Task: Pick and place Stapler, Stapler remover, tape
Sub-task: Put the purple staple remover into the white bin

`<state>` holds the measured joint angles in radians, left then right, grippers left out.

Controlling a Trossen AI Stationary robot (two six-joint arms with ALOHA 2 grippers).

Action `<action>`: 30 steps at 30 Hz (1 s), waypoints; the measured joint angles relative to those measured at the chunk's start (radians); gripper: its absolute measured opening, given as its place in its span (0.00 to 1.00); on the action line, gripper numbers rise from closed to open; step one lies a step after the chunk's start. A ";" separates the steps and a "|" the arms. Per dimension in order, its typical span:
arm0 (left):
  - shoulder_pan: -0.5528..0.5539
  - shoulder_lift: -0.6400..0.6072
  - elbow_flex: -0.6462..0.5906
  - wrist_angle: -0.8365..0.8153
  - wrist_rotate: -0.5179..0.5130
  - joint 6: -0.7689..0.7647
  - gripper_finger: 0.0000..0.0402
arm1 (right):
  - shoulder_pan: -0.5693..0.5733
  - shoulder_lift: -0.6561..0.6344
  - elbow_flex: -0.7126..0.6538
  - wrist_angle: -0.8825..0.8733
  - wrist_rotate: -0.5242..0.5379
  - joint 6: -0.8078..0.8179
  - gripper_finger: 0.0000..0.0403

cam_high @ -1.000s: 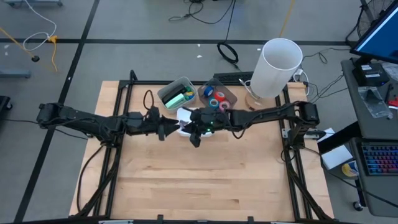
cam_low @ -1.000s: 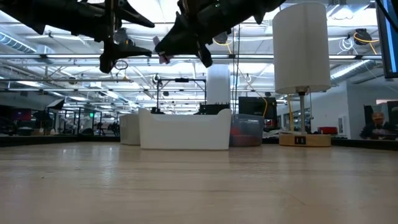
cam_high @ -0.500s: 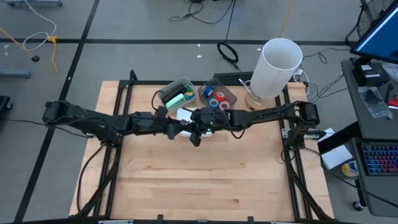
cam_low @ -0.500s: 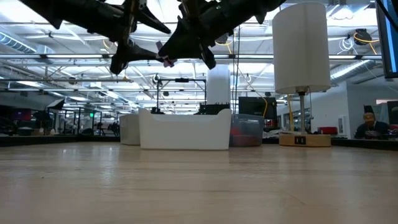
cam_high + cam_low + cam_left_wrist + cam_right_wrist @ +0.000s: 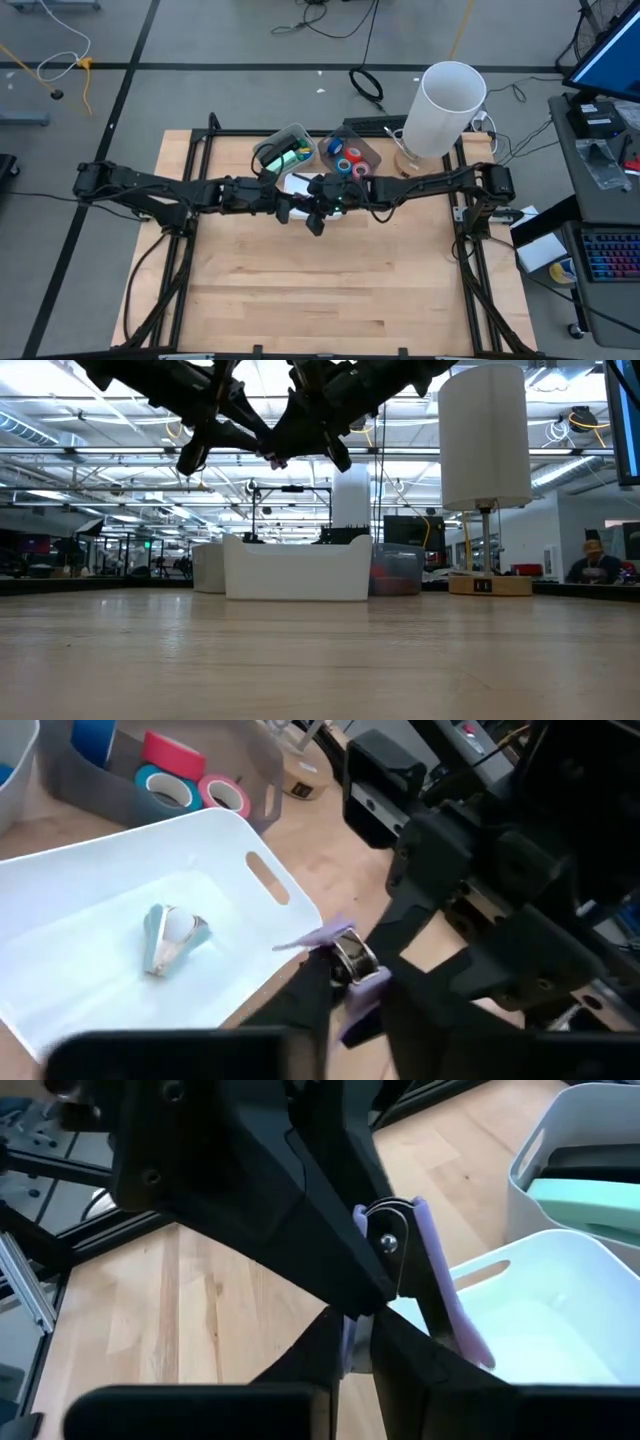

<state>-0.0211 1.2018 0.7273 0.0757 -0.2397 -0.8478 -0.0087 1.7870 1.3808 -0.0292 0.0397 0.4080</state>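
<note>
A purple stapler remover (image 5: 345, 960) hangs in the air between my two grippers, over the near right rim of the white bin (image 5: 230, 830). My left gripper (image 5: 292, 208) comes from the left and my right gripper (image 5: 312, 210) from the right; the right is shut on it and the left is closing on it. A pale blue stapler remover (image 5: 170, 935) lies on the white bin's floor. The green stapler (image 5: 287, 157) lies in a grey bin. Rolls of tape (image 5: 165, 785) sit in a clear bin (image 5: 350, 155). My left gripper is closing on the purple remover's near end (image 5: 352, 988) with its two fingers, coming from the table's left and slanting a little downward. The remover is lifted clear of the table and the bin. My right gripper pinches the remover's other end (image 5: 347, 1335) between its two fingers, coming from the table's right and slanting a little downward. The left gripper's fingers stand close in front of it, on the same piece.
A tall white cylinder on a wooden base (image 5: 445, 105) stands at the far right. The grey bin (image 5: 280, 150) and the clear bin line the far side. Bare wooden table (image 5: 320, 290) lies toward the near edge. A person (image 5: 595, 555) sits far off in the room.
My left gripper has moved toward the table's right, up to the right gripper, has tipped further downward, and is closing on the purple remover that the right gripper holds. The right gripper and the remover have kept still.
</note>
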 joint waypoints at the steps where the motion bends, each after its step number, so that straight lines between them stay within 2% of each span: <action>1: 0.000 0.000 0.000 0.000 -0.002 -0.003 0.14 | 0.002 0.000 0.000 0.000 0.002 0.000 0.08; 2: 0.000 0.000 0.000 0.000 -0.002 -0.004 0.11 | 0.005 0.000 0.000 0.000 0.008 0.001 0.09; 14: -0.001 0.000 0.002 -0.005 -0.018 -0.017 0.11 | 0.016 0.001 0.000 0.001 -0.015 0.000 0.18; 19: -0.001 0.000 0.003 -0.003 -0.041 0.001 0.11 | 0.016 0.002 0.000 -0.012 -0.063 -0.004 0.27; 25: -0.001 0.000 0.003 -0.002 -0.068 0.013 0.10 | 0.016 0.002 0.003 -0.055 -0.064 0.012 0.40; 30: 0.004 0.000 0.003 0.001 -0.105 0.028 0.10 | 0.015 0.002 0.004 -0.062 -0.062 0.016 0.46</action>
<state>-0.0167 1.2015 0.7303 0.0765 -0.3443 -0.8196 0.0067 1.7885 1.3849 -0.0916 -0.0222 0.4243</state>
